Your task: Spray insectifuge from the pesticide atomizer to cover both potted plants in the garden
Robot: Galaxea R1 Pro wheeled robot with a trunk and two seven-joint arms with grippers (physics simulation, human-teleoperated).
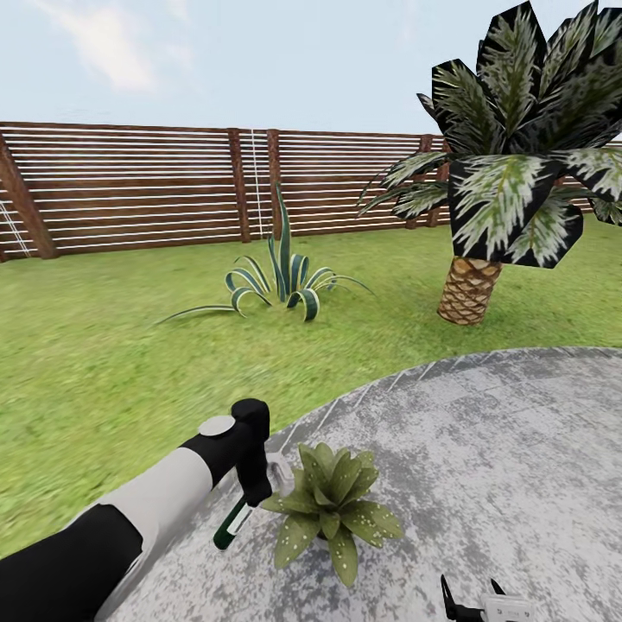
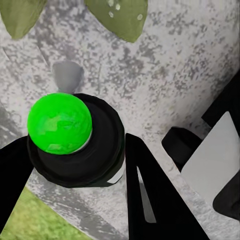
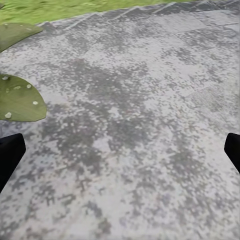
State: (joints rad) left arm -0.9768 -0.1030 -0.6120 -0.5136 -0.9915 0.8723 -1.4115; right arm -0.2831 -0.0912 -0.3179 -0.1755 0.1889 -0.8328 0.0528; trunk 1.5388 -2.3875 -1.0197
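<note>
In the head view my left gripper (image 1: 257,491) is shut on the pesticide atomizer (image 1: 231,523), a slim dark-green bottle with a white label, held tilted over the patio's edge. The left wrist view looks down on its black spray head (image 2: 95,150) with a bright green cap, between the two black fingers (image 2: 150,195). One potted plant (image 1: 333,510), a low rosette of speckled green leaves, sits on the patio right beside the atomizer; its leaves (image 2: 120,17) also lie ahead of the left gripper. My right gripper (image 1: 471,602) (image 3: 120,150) hovers open over bare paving, with the plant's leaves (image 3: 17,102) to one side.
The round grey paved patio (image 1: 484,449) borders green lawn (image 1: 86,363). A striped agave (image 1: 281,289) and a scaly-trunked palm (image 1: 471,289) stand on the grass beyond. A brown slatted fence (image 1: 130,186) closes the back.
</note>
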